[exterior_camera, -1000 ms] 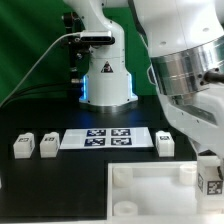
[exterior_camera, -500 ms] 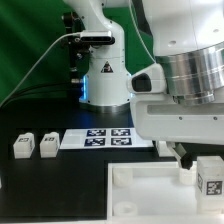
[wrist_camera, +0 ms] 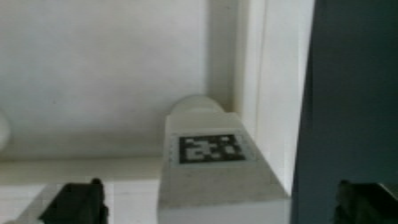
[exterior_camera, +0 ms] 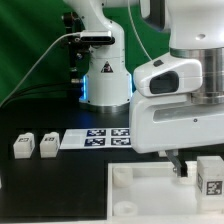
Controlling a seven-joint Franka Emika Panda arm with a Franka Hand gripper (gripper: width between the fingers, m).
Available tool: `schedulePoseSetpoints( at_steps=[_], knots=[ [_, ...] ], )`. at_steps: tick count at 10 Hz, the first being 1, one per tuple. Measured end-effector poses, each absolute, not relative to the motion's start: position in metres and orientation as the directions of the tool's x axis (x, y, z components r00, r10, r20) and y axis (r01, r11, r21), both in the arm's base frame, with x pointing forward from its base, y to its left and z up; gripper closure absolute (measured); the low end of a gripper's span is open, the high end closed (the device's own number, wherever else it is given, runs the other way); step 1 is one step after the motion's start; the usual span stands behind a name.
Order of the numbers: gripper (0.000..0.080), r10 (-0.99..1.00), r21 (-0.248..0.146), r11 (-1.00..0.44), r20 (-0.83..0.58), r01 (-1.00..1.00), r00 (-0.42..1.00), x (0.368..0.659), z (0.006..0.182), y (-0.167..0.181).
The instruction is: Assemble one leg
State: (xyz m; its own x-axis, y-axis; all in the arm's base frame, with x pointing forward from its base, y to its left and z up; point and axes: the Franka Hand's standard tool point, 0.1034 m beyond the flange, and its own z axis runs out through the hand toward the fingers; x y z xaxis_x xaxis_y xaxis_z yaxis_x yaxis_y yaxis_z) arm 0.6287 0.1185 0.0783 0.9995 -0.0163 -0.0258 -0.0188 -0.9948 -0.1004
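Pincer (wrist_camera: 214, 205) fingers (wrist_camera: 73, 203) stood apart on both sides of the leg (wrist_camera: 219, 160) in the wrist view, not touching it, so it looked released and not yet grasping. Compared with a second before, the wrist had turned and the hand still hung low over the white base (exterior_camera: 140, 192), which suggested it was lining up on the tagged leg (exterior_camera: 211, 176) at the exterior view's right. Farther back on the bench (exterior_camera: 60, 185) lay two spare pegs (exterior_camera: 35, 145) and the marker board (exterior_camera: 98, 138).

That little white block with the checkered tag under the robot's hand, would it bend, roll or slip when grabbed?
The leg looks like solid moulded plastic, so it is probably stiff rather than bendy. Its flat sides suggest it would slide rather than roll. The smooth surface may be a bit slippery. The hand is open around it, its fingers apart.
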Motion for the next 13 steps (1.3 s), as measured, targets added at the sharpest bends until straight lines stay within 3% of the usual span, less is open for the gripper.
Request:
schedulePoseSetpoints(
  at_steps=[1, 2, 3, 4, 6, 8, 9, 13],
  knots=[
    [0.0239, -0.015, -0.101, -0.995, -0.026, -0.018, 1.000, 0.629, 0.078, 0.119],
    [0.0239, -0.039, -0.102, -0.994, -0.028, -0.041, 0.999, 0.629, 0.078, 0.119],
    [0.0440, -0.151, -0.101, -0.983, -0.041, -0.154, 0.988, 0.628, 0.078, 0.120],
    [0.0504, -0.255, -0.095, -0.961, -0.051, -0.259, 0.966, 0.629, 0.078, 0.119],
    [0.0504, -0.421, -0.087, -0.901, -0.067, -0.425, 0.905, 0.629, 0.078, 0.119],
    [0.0504, -0.783, -0.068, -0.611, -0.094, -0.789, 0.615, 0.627, 0.079, 0.124],
    [0.0504, -0.906, -0.068, -0.397, -0.134, -0.915, 0.403, 0.625, 0.077, 0.131],
    [0.0505, -0.975, -0.039, -0.059, -0.212, -0.997, 0.066, 0.630, 0.078, 0.127]
  ],
)
